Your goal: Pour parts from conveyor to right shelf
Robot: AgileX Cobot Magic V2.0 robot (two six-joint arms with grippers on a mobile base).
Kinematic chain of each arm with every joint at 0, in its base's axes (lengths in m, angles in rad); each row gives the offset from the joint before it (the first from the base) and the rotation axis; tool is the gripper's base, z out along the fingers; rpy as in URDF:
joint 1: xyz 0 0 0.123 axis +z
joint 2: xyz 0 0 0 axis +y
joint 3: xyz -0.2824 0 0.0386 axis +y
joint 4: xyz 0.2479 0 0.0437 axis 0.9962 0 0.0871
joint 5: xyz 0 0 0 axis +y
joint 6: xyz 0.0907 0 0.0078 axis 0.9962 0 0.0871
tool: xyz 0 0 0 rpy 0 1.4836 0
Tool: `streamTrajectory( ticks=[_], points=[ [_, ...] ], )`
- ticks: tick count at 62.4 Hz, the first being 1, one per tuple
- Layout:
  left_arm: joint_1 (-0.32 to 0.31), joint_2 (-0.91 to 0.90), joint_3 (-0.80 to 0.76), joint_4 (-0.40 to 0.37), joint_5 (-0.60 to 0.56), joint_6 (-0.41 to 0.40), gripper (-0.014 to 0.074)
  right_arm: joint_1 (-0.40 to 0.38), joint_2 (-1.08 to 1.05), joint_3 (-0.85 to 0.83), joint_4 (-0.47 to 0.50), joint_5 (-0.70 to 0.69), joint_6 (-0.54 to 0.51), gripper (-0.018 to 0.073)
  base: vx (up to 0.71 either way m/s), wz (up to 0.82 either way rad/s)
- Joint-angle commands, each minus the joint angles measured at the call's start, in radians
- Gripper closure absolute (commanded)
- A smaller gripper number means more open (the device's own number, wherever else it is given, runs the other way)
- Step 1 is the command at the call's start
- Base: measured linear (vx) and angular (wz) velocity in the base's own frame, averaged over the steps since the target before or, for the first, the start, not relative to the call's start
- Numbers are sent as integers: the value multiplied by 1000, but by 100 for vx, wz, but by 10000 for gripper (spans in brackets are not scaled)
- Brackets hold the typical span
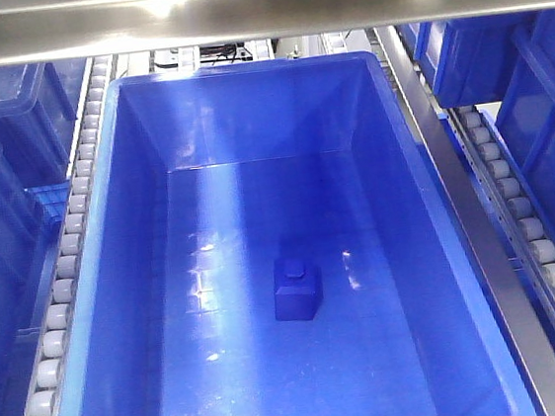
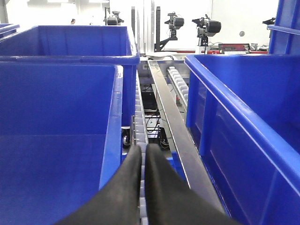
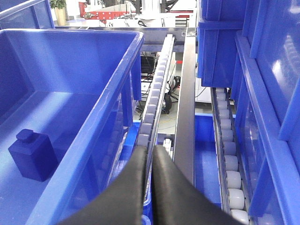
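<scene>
Block (image 1: 297,290) upright in bin (image 1: 117,284), stud up

No text, label, brand, number or sign can be read anywhere: not on the blue bins (image 1: 110,315), the steel shelf rails (image 1: 479,236) or the blue block (image 1: 297,289).

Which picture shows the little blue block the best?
The front-facing view: it looks straight down into the big blue bin, so the whole blue block and its stud show, near the middle of the floor. The right wrist view catches it sideways, at the left edge. The left wrist view doesn't show it.
</scene>
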Motion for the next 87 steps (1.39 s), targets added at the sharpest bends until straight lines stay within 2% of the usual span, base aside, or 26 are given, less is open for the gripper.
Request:
streamTrajectory(
  ticks=[1, 24, 32, 38, 44, 52, 55, 57, 64, 73, 76, 80, 87],
  points=[
    [-1, -12, 31, 0, -77, -9, 602, -1, 23, -23, -20, -78, -6, 568, 0, 0],
    [-1, -12, 31, 0, -77, -9, 602, -1, 23, -23, -22, -78, -6, 568, 0, 0],
    [-1, -12, 31, 0, -77, -9, 602, -2, 23, -21, -99, -75, -12, 568, 0, 0],
    [-1, -12, 31, 0, -77, -9, 602, -30, 29, -5, -84, -100, -15, 568, 0, 0],
    [-1, -12, 31, 0, -77, -9, 602, -100, 28, 37, 24, -147, -106, 568, 0, 0],
    [-1, -12, 31, 0, -77, -9, 602, -246, 19, 107, 336, -242, -362, 568, 0, 0],
    [-1, -12, 31, 0, -77, -9, 602, -267, -1, 129, 411, -264, -416, 568, 0, 0],
    [-1, -12, 31, 0, -77, -9, 602, -269, -17, 142, 422, -278, -422, 568, 0, 0],
    [-1, -12, 31, 0, -77, -9, 602, -269, -42, 191, 376, -337, -355, 568, 0, 0],
    [-1, -12, 31, 0, -77, -9, 602, -270, -43, 284, 203, -450, -97, 568, 0, 0],
    [-1, -12, 31, 0, -77, -9, 602, -270, -43, 281, 158, -426, -49, 568, 0, 0],
    [-1, -12, 31, 0, -77, -9, 602, -270, -43, 281, 131, -442, -52, 568, 0, 0],
    [-1, -12, 31, 0, -77, -9, 602, -270, -43, 281, 146, -451, -98, 568, 0, 0]
  ],
)
